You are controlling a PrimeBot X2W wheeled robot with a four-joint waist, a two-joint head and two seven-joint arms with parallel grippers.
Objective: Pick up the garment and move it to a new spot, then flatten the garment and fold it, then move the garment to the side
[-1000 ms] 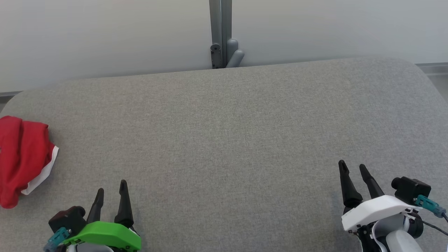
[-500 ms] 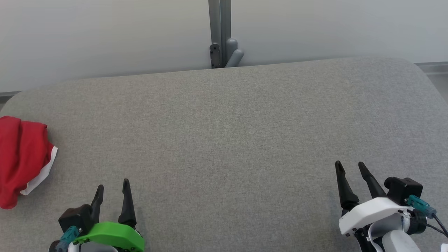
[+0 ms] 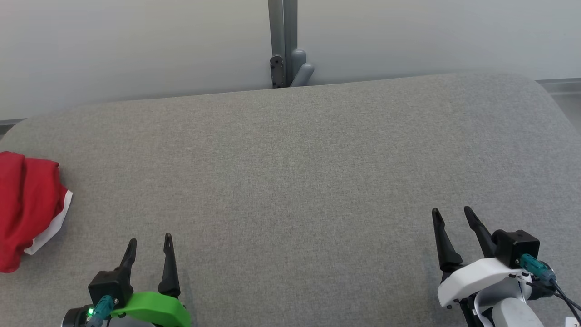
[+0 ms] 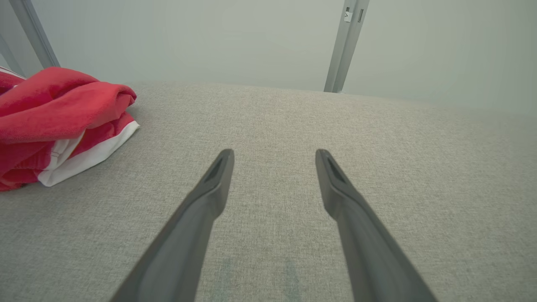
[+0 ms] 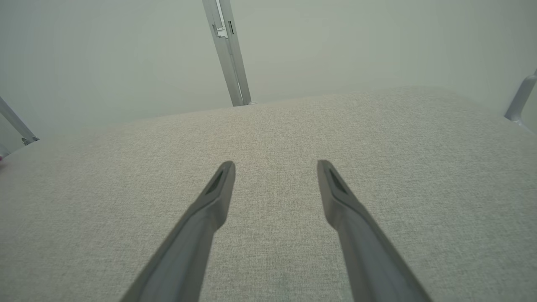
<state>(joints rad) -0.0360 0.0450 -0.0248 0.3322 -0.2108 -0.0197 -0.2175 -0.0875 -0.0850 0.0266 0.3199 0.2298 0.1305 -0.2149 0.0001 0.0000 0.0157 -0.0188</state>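
Observation:
The garment (image 3: pixel 27 204) is a bunched red shirt with a white edge, lying at the far left of the grey padded surface and partly cut off by the frame. In the left wrist view the garment (image 4: pixel 58 121) sits at the upper left, apart from the fingers. My left gripper (image 3: pixel 150 245) stands open near the front edge, to the right of the garment and clear of it. My right gripper (image 3: pixel 451 215) is open at the lower right, nothing between its fingers. The left gripper (image 4: pixel 275 157) and right gripper (image 5: pixel 275 167) both point over bare fabric.
The grey padded surface (image 3: pixel 290 172) spans the scene, with rounded far corners. A pale wall with a grey metal post (image 3: pixel 283 43) rises behind its far edge. Another grey post (image 5: pixel 520 98) shows at the right edge of the right wrist view.
Both grippers have shifted slightly: the left one rightward and lower in the head view, the right one a little leftward. The garment lies as before; the view has drifted slightly.

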